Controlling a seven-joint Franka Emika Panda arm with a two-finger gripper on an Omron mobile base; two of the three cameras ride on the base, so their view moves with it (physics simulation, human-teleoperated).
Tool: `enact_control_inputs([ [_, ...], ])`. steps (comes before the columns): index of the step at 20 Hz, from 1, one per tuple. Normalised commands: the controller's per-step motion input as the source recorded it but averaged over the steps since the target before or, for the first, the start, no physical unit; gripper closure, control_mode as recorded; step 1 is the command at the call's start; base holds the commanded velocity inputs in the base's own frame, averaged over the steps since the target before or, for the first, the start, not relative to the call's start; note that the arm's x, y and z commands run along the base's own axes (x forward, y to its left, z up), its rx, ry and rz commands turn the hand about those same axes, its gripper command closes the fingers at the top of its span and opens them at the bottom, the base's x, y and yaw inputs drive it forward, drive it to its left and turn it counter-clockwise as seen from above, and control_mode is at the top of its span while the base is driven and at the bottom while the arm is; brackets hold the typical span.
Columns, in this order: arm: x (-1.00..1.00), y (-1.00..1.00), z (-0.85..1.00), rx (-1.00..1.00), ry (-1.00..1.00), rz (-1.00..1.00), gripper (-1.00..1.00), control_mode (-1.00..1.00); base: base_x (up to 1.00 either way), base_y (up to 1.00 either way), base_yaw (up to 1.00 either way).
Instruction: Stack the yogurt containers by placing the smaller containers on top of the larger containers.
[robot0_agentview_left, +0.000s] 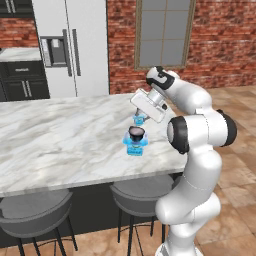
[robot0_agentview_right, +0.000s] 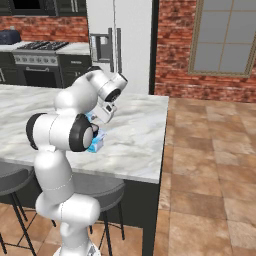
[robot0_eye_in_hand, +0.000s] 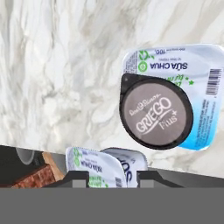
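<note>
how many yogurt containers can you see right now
3. The large light-blue tub sits on the marble counter; the dark round cup sits on its lid; the tiny light-blue tub is between the jaws of the gripper. None seem hidden.

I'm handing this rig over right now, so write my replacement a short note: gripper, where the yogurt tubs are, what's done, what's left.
Gripper: shut on the tiny light-blue tub, held above the marble counter.
Dark round cup: already sitting on the larger light-blue tub, near the counter's front edge.
Done: one small container stacked.
Left: the tiny tub is not yet placed; probably set it on the stack and release.
</note>
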Motion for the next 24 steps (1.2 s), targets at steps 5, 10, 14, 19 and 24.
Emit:
enact_control_inputs([
  [5,0.0,0.0,-0.07,0.0,0.0,-0.01,1.0,-1.0,0.0,0.0,0.0],
  [10,0.0,0.0,-0.08,0.0,0.0,-0.01,1.0,-1.0,0.0,0.0,0.0],
  [14,0.0,0.0,-0.05,0.0,-0.01,0.0,1.0,-1.0,0.0,0.0,0.0],
  [19,0.0,0.0,-0.04,0.0,-0.01,0.0,1.0,-1.0,0.0,0.0,0.0],
  [24,0.0,0.0,-0.04,0.0,0.0,0.0,1.0,-1.0,0.0,0.0,0.0],
])
